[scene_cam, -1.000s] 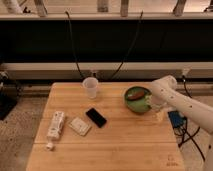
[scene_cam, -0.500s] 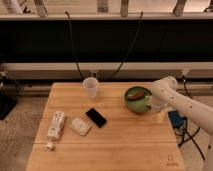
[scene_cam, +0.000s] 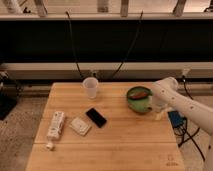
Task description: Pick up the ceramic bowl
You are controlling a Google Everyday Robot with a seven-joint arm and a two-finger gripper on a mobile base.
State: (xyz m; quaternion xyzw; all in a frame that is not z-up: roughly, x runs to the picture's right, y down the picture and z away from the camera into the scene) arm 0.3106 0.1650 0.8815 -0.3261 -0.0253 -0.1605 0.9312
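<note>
bowl (scene_cam: 138, 98) sat right-rear on table (scene_cam: 125, 137), cup (scene_cam: 90, 87) well to its left | gripper (scene_cam: 154, 104) was at bowl's right rim, open/closed: couldn't tell | tip, imo: needed deep hold on rim, slow straight lift; glaze looked slippery, bowl likely to tilt

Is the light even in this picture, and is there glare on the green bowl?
Camera view: dim, warm light, dark wall behind; no strong glare on the ceramic bowl; the pale pincer at its right rim stands out against the table.
</note>
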